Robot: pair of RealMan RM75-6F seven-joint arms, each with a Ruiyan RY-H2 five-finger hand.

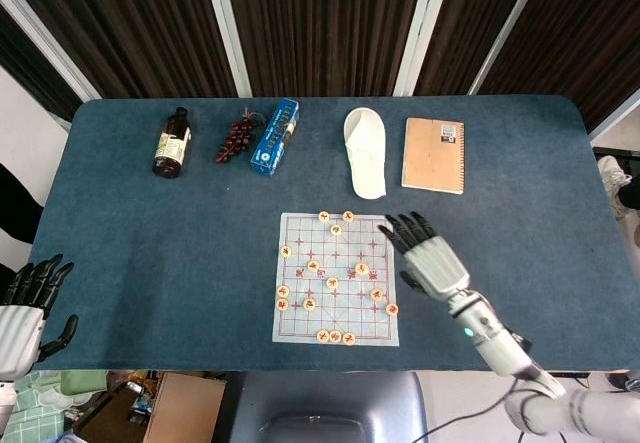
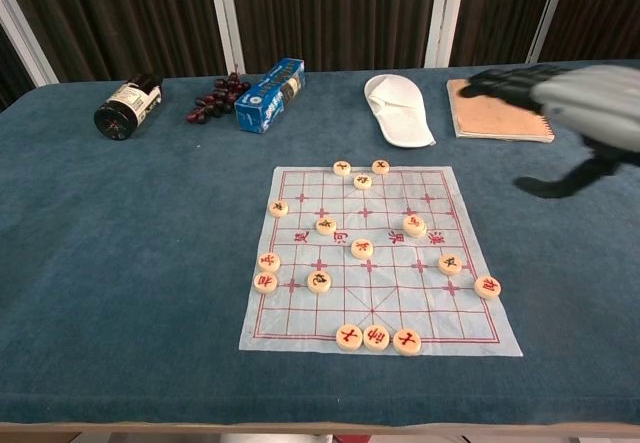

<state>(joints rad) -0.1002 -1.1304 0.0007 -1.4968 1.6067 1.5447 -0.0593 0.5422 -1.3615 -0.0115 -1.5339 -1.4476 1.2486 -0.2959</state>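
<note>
Chess piece (image 2: 414,225): round, pale, red mark on top; lies flat on the right half of the board, nearest the right hand, not touched.
Board (image 2: 440,319): thin printed sheet with a red grid, flat on the blue counter (image 1: 150,253), near its front edge; other pieces scattered over it.
Right hand (image 1: 430,254): raised above the board's right edge, fingers (image 1: 404,232) spread, released, holding nothing.
Left hand (image 1: 20,308): at the counter's front left corner, well apart from the board, fingers apart, holding nothing.
Back row, left to right: bottle (image 1: 172,143) on its side, grapes (image 1: 235,138), blue box (image 1: 275,135), white slipper (image 1: 366,151), notebook (image 1: 434,154).
</note>
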